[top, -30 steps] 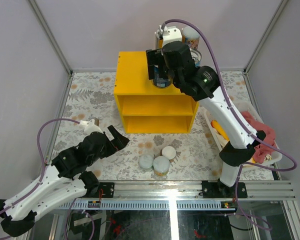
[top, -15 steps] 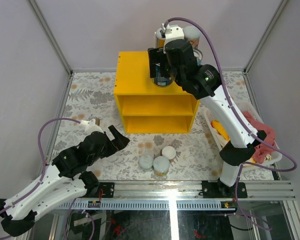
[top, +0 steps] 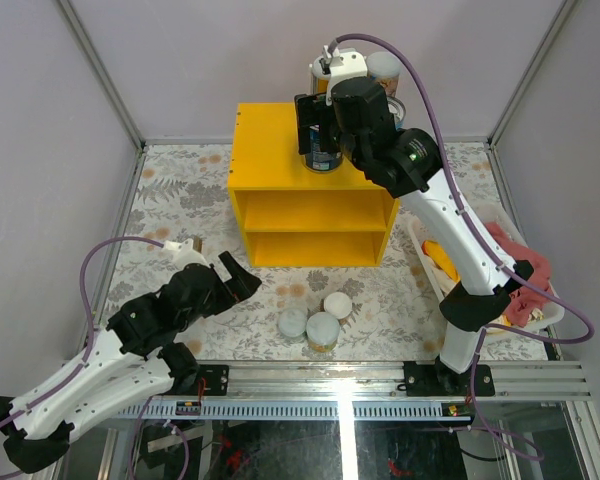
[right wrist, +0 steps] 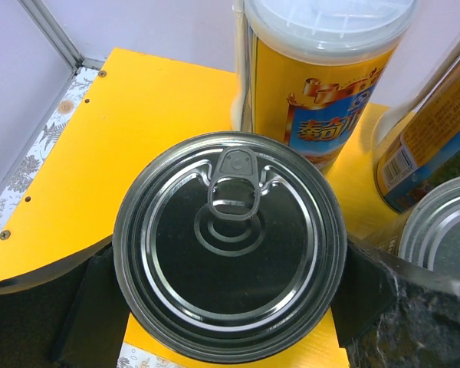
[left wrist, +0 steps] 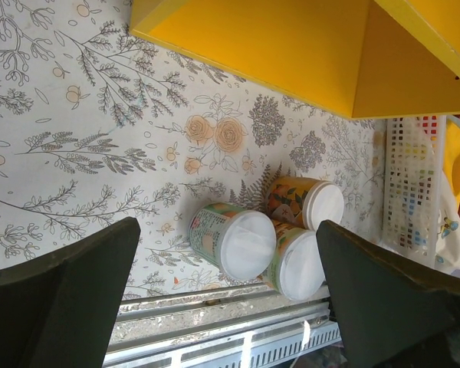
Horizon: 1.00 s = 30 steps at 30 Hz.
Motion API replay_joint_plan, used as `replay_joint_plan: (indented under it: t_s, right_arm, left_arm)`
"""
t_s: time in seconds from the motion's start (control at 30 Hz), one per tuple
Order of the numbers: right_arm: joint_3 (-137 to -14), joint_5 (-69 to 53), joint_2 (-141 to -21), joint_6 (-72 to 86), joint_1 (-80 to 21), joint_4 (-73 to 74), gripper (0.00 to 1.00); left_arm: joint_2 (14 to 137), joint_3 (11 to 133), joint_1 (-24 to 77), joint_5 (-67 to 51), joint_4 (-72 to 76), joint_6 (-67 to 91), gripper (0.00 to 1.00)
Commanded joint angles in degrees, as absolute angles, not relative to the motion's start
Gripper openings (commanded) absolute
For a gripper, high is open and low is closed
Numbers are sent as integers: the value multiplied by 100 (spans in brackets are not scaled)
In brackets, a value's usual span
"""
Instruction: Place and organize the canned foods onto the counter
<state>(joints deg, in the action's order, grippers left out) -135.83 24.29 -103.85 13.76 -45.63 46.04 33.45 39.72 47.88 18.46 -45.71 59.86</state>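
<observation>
**A:** Yellow counter top: where's the tin?

**B:** Upright, axis vertical, clamped in the right gripper near the top's front. In the wrist view a tall can is at its one o'clock and a second tin at three.

**A:** Left gripper?

**B:** Spread, holding nothing. From above, the small cans sit on the table at its four o'clock, nearer it than the right.

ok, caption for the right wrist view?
Right fingers clasp a pull-tab tin over the yellow counter, tall can behind.
</observation>
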Motion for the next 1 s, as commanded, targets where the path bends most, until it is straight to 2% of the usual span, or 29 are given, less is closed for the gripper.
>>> replay_joint_plan:
  t_s: [0.0,0.4,0.47,0.8,0.97]
  right_arm:
    - [-13608,2300,-10018,1433,-4500,3954,49]
    - [-13492,2259,-9937,1498,-4498,4091,67]
    - [-13437,2244,-9888,1499,-4509,4079,73]
    - [-13346,2221,-9864,1476,-4604,4078,83]
    - [-13403,2309,-9924,1443,-4655,4126,92]
  left_arm:
    - [3320,3896,4755,1768,-4197,6007,100]
    - [3337,3849,4755,1637,-4099,6142,100]
    - [3304,3850,4755,1635,-4131,6164,100]
    - [3225,3901,4757,1618,-4211,6187,100]
    - [3168,3889,4762,1631,-4256,6193,100]
